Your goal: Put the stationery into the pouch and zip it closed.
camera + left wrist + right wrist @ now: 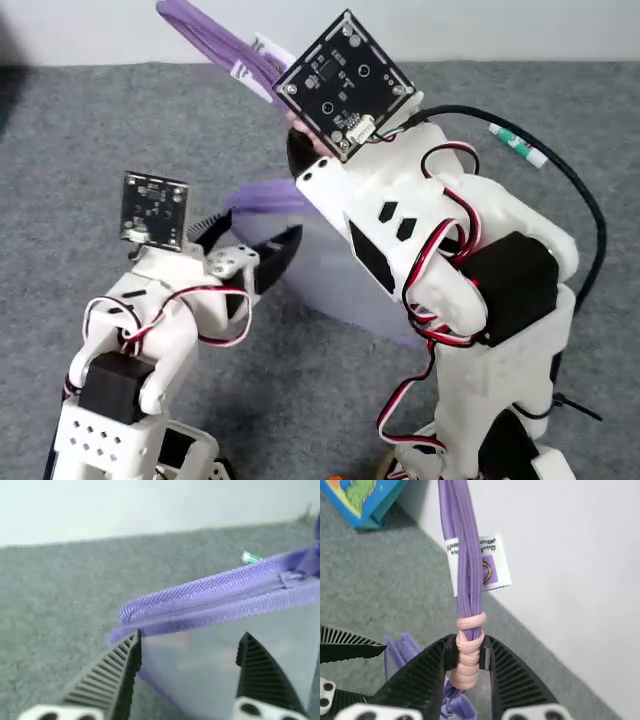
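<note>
At centre of the grey felt mat (100, 130), the translucent plastic pouch with purple zipper (320, 280) looks light, floppy, slick; its woven zip tape should grip best. The left gripper (190, 637) straddles it, spread open; the right gripper (467, 650) clamps the purple cord strap (461, 570) toward 12 o'clock.

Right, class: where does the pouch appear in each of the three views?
High view: the pouch sits mid-picture, between the two arms.
Left wrist view: it shows between the fingers of the open left tool.
Right wrist view: its purple strap is clamped in the right tool.
Shared landmark: the grey mat, in all three.
</note>
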Controlling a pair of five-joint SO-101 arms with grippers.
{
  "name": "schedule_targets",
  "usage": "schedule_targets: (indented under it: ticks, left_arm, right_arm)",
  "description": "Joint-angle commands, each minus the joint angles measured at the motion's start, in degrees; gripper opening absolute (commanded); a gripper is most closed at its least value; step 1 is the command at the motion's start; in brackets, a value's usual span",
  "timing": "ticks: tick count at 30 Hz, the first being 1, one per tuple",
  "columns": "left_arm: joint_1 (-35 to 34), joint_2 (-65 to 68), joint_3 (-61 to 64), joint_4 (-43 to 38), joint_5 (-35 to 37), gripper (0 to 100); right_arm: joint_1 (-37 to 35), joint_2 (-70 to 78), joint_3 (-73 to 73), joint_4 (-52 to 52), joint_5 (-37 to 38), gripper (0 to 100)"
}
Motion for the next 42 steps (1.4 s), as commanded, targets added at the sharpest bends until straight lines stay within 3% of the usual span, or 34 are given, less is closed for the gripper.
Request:
schedule_targets:
  ticks: [1,12,22,26,35,42]
  left_arm:
    - [-2.99,0.35,-0.40,-4.75,-0.88,30]
    - [-6.77,2.55,-1.98,-9.05,-0.88,30]
    - [-6.77,2.81,-18.86,8.62,-0.97,30]
    - [-6.86,0.44,-22.37,11.96,-1.05,30]
    - [-19.16,-4.57,-22.99,12.04,-7.91,30]
    - [-21.19,-4.40,-19.91,10.37,-8.26,30]
  right_arm:
    - [-0.22,-0.31,-1.14,-3.74,0.00,0.9]
    - [-2.33,0.57,-1.14,-3.30,0.00,0.9]
    - [4.44,1.45,-1.14,-5.67,4.48,0.9]
    - [6.02,1.45,-1.14,-6.55,4.48,0.9]
    - [6.02,1.98,-1.14,-8.48,4.57,0.9]
    - [6.11,3.12,-0.97,-11.74,7.74,0.9]
